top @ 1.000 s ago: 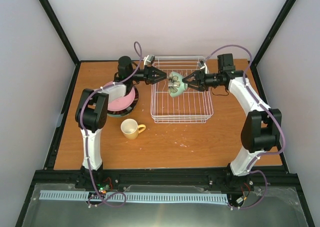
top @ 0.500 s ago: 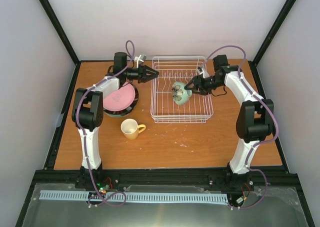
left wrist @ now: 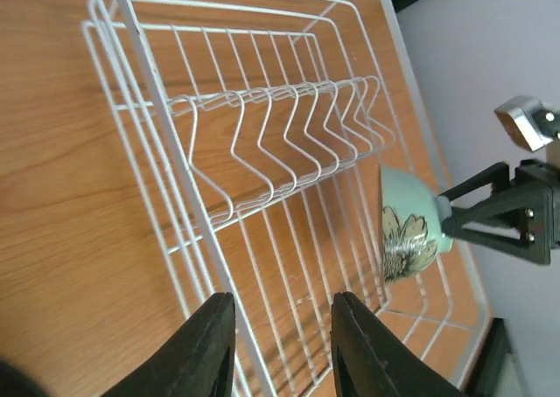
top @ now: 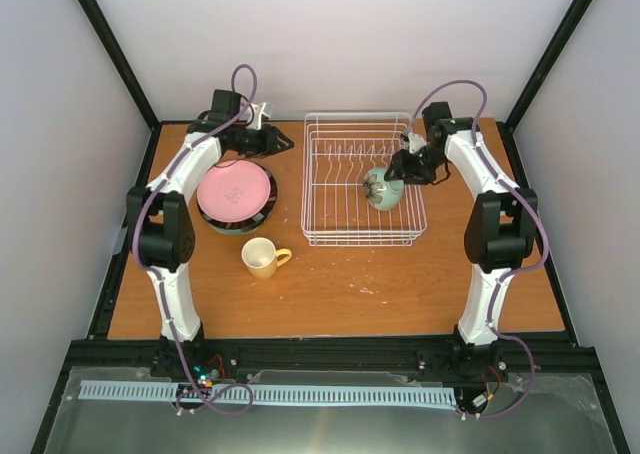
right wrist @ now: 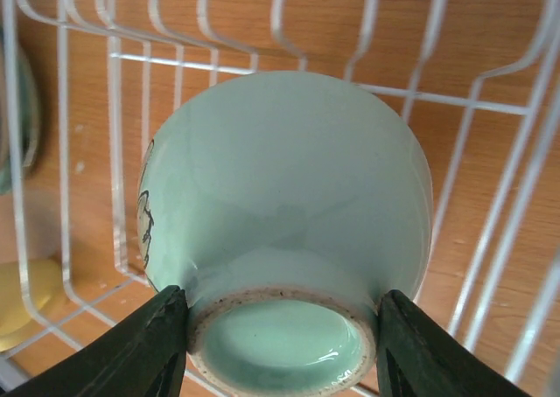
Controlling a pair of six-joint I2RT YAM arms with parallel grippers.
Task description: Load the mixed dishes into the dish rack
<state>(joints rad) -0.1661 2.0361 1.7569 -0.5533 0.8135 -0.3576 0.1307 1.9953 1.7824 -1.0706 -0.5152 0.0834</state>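
My right gripper (top: 394, 176) (right wrist: 284, 344) is shut on the foot ring of the mint green bowl (top: 381, 192) (right wrist: 289, 205). The bowl is tilted, mostly upside down, low in the right part of the white wire dish rack (top: 362, 240) (left wrist: 149, 108). In the left wrist view, the bowl (left wrist: 407, 226) shows a dark flower pattern. The left gripper (top: 288, 146) (left wrist: 284, 344) hangs open and empty just outside the rack's left wall. A pink plate (top: 235, 188) tops a stack left of the rack. The pale yellow mug (top: 262, 258) stands upright in front of that stack.
A row of upright prongs (left wrist: 280, 135) runs across the back half of the rack. Under the pink plate, a dark rim (top: 262, 214) of another plate shows. Black frame posts and pale walls close in the table on three sides.
The left arm has drawn back leftward, out of the rack. The right gripper has carried the bowl right and down, toward the rack's right side.
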